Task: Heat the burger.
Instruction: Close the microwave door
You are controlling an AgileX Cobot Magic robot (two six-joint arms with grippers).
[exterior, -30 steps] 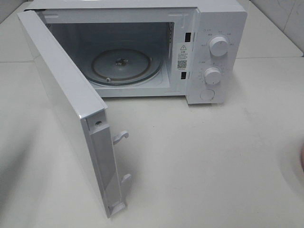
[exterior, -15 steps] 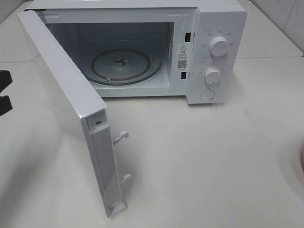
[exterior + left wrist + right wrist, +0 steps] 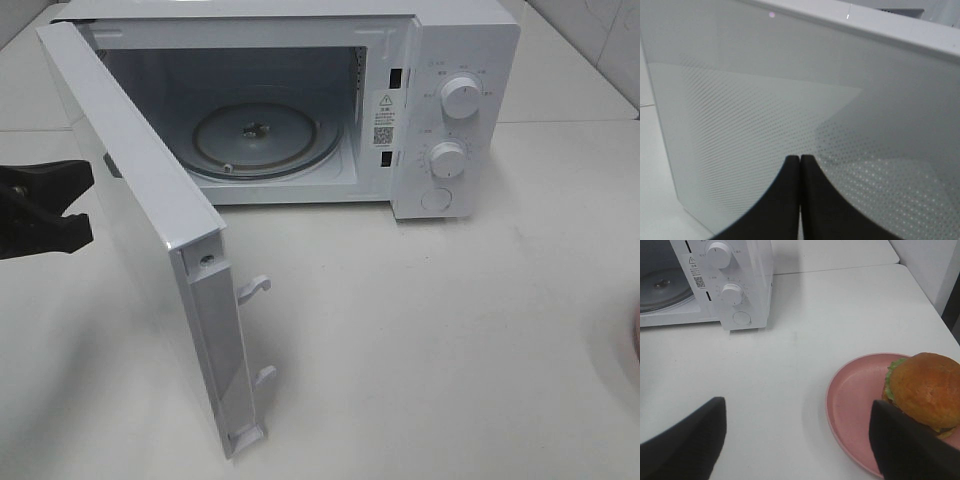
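Note:
The burger point(image 3: 925, 390), with a golden-brown bun and green lettuce, sits on a pink plate point(image 3: 850, 405) on the white table, to the right of the microwave point(image 3: 450, 100). My right gripper point(image 3: 796, 410) hovers open just short of the plate; nothing is between its fingers, and one finger point(image 3: 910, 445) overlaps the plate's near rim. The microwave door point(image 3: 150, 220) stands wide open, showing the bare glass turntable point(image 3: 255, 135). My left gripper point(image 3: 68, 206) is shut and empty, close to the door's outer face point(image 3: 765, 100).
The microwave's two knobs point(image 3: 460, 98) and round button face the front. Only a sliver of the pink plate point(image 3: 636, 340) shows at the right edge of the high view. The open door juts out toward the table's front left.
My left gripper has come in from the left edge and moved right, toward the outside of the open door. The right gripper and the burger have not visibly moved.

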